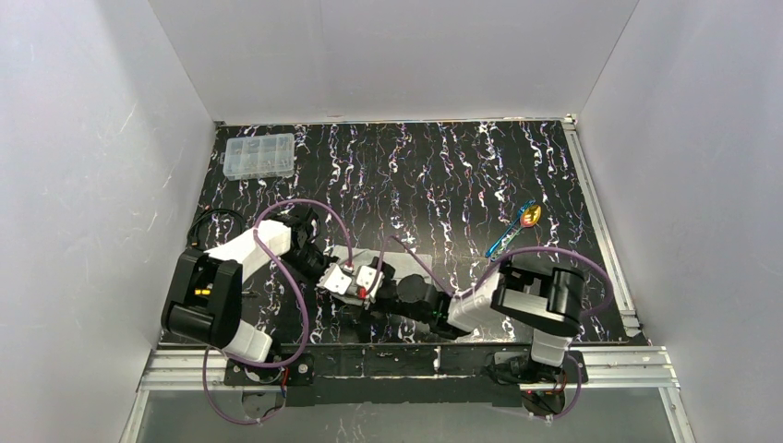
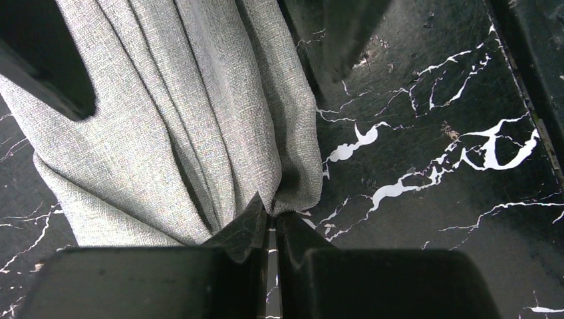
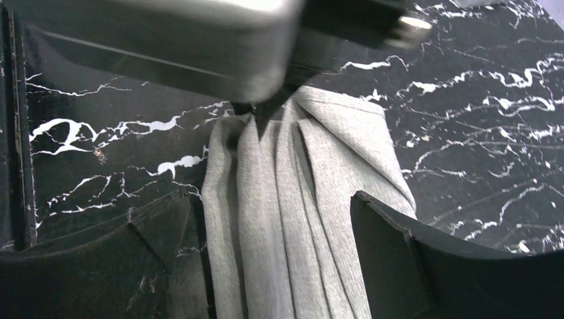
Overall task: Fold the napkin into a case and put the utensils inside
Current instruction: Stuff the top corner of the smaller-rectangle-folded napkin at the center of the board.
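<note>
The light-grey napkin (image 2: 186, 119) is bunched into long pleats over the black marbled table. My left gripper (image 2: 273, 214) is shut on its gathered edge, pinching the cloth at the fingertips. From the opposite side, my right gripper (image 3: 273, 246) stands open, one finger on each side of the pleated napkin (image 3: 292, 219), with cloth between them. In the top view both grippers, left (image 1: 367, 297) and right (image 1: 385, 301), meet near the table's front centre and hide most of the napkin (image 1: 413, 262). The utensils (image 1: 517, 227), one blue and one gold, lie apart at the right.
A clear plastic compartment box (image 1: 259, 155) sits at the back left corner. Purple cables loop over both arms. Aluminium rails (image 1: 600, 221) border the table on the right and front, and white walls enclose the other sides.
</note>
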You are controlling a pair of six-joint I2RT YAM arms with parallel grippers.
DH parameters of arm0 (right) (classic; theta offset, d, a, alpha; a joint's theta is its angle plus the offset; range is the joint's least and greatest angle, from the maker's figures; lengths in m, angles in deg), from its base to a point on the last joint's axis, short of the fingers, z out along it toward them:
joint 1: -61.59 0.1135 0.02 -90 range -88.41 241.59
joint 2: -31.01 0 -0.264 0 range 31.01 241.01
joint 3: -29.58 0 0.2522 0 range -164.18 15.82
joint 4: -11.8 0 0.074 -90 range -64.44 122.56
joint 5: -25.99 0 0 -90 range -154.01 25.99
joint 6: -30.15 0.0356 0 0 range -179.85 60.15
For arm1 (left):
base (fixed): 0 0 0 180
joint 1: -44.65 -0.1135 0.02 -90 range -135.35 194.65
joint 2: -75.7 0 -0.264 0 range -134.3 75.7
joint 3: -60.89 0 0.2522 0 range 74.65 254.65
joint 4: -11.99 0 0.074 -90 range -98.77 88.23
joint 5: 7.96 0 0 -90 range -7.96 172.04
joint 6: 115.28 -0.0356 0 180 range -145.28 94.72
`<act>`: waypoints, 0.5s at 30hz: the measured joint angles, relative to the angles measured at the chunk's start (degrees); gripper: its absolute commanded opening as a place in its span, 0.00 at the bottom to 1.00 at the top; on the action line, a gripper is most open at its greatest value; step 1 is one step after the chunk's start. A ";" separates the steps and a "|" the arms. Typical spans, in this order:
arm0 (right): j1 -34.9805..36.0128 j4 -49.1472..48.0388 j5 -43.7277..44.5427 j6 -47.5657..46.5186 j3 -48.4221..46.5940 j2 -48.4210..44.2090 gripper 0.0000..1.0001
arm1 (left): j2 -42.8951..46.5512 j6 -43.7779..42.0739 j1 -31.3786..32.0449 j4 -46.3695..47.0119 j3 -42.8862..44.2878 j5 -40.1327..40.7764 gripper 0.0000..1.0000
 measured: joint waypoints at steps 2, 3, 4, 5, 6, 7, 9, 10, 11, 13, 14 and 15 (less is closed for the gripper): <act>0.83 -0.94 0.13 -1.44 -1.20 2.03 0.99 | -0.33 0.20 0.00 -0.37 0.31 -0.04 0.00; 1.11 -1.38 0.13 -2.01 -1.49 2.58 0.99 | -0.44 0.33 0.00 -0.42 0.42 -0.07 0.00; 1.44 -1.79 0.09 -2.58 -1.77 3.19 0.99 | -0.50 0.39 0.00 -0.50 0.50 -0.09 0.00; 1.73 -2.21 0.04 -3.06 -2.01 3.74 0.99 | -0.52 0.48 0.00 -0.61 0.57 -0.13 0.00; 1.99 -2.75 0.02 -3.63 -2.16 4.31 0.99 | -0.55 0.63 0.00 -0.68 0.66 -0.15 0.00; 2.27 -3.32 0.15 -3.98 -2.21 4.87 0.99 | -0.59 0.94 0.00 -0.72 0.76 -0.20 0.00; 2.62 -4.70 0.81 -4.76 -2.23 6.08 0.99 | -0.79 1.49 0.00 -0.85 1.20 -0.35 0.00; 2.75 -5.53 1.27 -5.31 -2.36 6.93 0.99 | -0.94 1.75 0.00 -0.87 1.46 -0.42 0.00; 2.93 -6.60 1.73 -5.79 -2.62 8.00 0.99 | -1.07 1.97 0.00 -0.85 1.66 -0.52 0.00; 3.13 -8.26 2.93 -7.23 -3.28 10.49 0.99 | -1.27 2.38 0.00 -0.85 1.86 -0.70 0.00; 3.30 -9.57 3.65 -8.07 -3.48 11.76 0.99 | -1.29 2.47 0.00 -0.85 1.86 -0.42 0.00; 3.39 -11.17 4.50 -8.68 -3.67 12.81 0.99 | -1.38 2.45 -0.02 -0.79 1.86 -0.22 0.00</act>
